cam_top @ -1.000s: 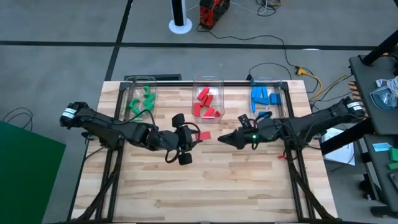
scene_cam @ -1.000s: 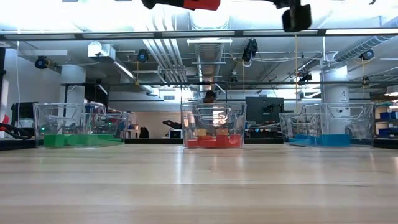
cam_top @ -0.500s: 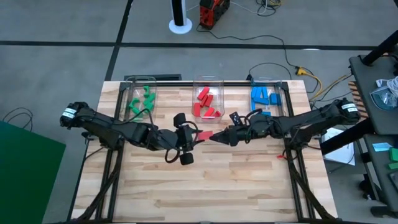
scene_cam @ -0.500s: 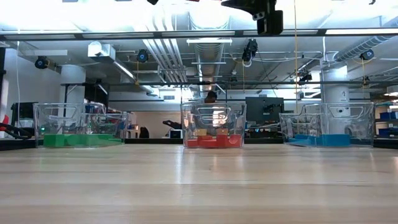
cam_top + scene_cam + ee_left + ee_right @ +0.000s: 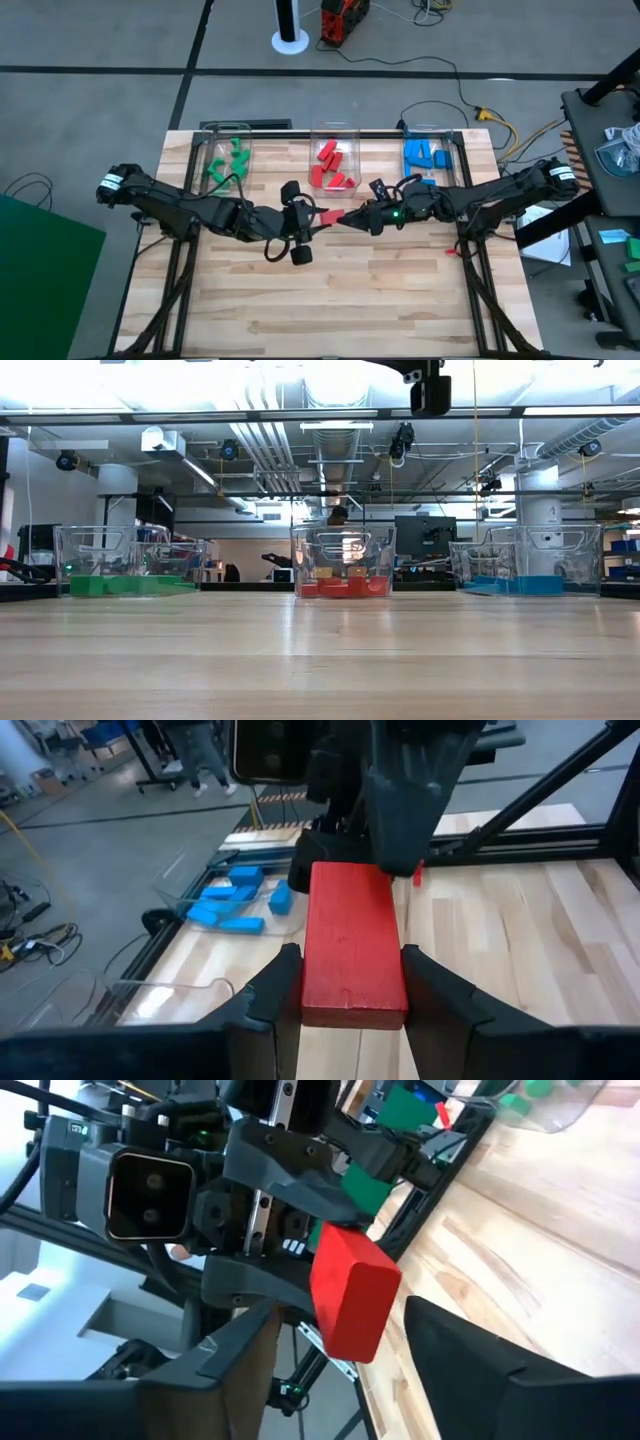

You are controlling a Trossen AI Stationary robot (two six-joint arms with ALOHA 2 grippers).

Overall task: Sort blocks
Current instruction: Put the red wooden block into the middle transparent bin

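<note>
the left gripper is up in the air over the middle of the table. its two fingers squeeze a red block from both sides, one finger on each long side. the block sticks out past the fingertips, toward the right gripper.

the right gripper comes in from the other side and meets the left one nose to nose. its fingers are spread apart, and the free end of the red block sits in the gap between them. from the right wrist view there seems to be a little space on each side of the block, so the fingers may not be touching it, but it is hard to be sure.

in the low view only a dark piece of one arm shows at the very top, high above the wood.

three clear bins stand in a row past the two grippers, at the far edge of the table. the green bin is past the left arm and has green blocks in it. the red bin is just beyond the place where the grippers meet and has red blocks in it. the blue bin is past the right arm and has blue blocks in it.
</note>
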